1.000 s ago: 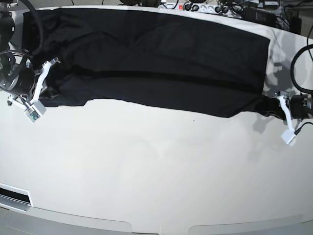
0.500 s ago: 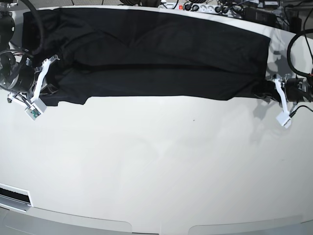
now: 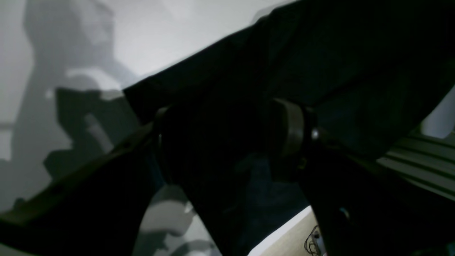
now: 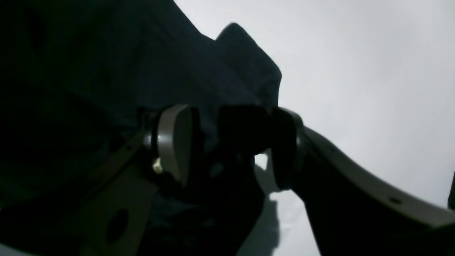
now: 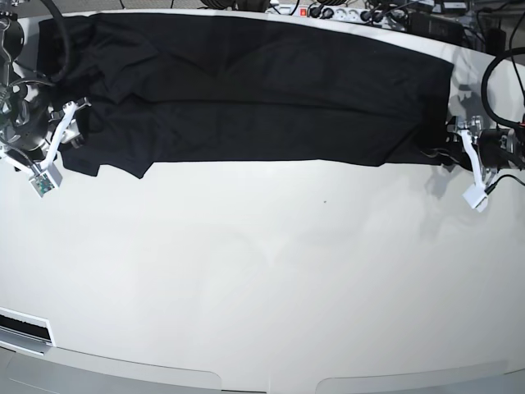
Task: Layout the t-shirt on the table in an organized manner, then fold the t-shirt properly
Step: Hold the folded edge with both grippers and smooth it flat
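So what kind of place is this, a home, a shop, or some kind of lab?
Most likely a robotics lab or test bench. A bare glossy white table holds only a black t-shirt, a robot arm stands at each end, and a power strip with tangled cables lies along the far edge.

Power strip [image 5: 340, 12] and tangled dark cables [image 5: 455, 25] behind the far edge

matt black cloth t-shirt [image 5: 262, 98], glossy smooth white table [image 5: 262, 279]
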`<action>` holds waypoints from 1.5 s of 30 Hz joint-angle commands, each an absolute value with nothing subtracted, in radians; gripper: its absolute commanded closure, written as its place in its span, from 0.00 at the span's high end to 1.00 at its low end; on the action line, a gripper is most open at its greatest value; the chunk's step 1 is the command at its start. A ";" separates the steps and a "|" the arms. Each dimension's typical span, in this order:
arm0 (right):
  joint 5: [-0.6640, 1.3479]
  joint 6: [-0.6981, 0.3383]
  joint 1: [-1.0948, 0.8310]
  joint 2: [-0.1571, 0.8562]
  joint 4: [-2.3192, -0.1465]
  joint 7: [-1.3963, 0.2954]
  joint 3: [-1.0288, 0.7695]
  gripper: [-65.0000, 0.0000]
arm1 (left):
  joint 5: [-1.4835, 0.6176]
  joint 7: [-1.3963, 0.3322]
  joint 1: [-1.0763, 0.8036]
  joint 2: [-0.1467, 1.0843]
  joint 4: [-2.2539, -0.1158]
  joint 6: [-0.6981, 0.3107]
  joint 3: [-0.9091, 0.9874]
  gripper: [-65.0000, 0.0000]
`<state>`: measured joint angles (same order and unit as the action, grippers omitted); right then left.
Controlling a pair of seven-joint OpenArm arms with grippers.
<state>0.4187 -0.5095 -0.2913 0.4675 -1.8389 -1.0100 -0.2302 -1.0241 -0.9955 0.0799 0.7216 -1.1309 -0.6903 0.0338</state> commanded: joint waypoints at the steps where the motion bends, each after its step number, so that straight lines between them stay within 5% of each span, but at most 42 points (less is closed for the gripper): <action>1: 0.421 -0.486 -0.283 0.485 -1.852 -0.981 -0.237 0.57 | -1.044 -0.986 0.094 0.748 -1.143 -0.698 0.044 0.56; 16: 0.501 -0.428 -0.177 0.477 -1.560 -0.863 -0.236 0.56 | -1.044 -0.958 0.094 0.748 -1.143 -0.680 0.044 0.56; 24: 0.670 -0.562 -0.149 0.477 -1.501 -0.953 -0.236 0.44 | -1.045 -0.949 0.094 0.748 -1.143 -0.680 0.044 0.56; 32: 0.678 -0.604 -0.149 0.479 -1.501 -1.025 -0.236 0.44 | -1.045 -0.939 0.094 0.748 -1.143 -0.680 0.044 0.56; 39: 0.680 -0.631 -0.133 0.481 -1.527 -1.007 -0.237 0.04 | -1.044 -0.935 0.094 0.748 -1.143 -0.680 0.044 0.56; 45: 0.681 -0.666 -0.133 0.483 -1.548 -1.007 -0.238 0.00 | -1.045 -0.930 0.095 0.748 -1.143 -0.680 0.044 0.56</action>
<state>0.6655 -0.6594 -0.1448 0.4629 -1.5265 -1.0222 -0.2306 -1.0237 -0.9463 0.0799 0.7212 -1.1309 -0.6739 0.0338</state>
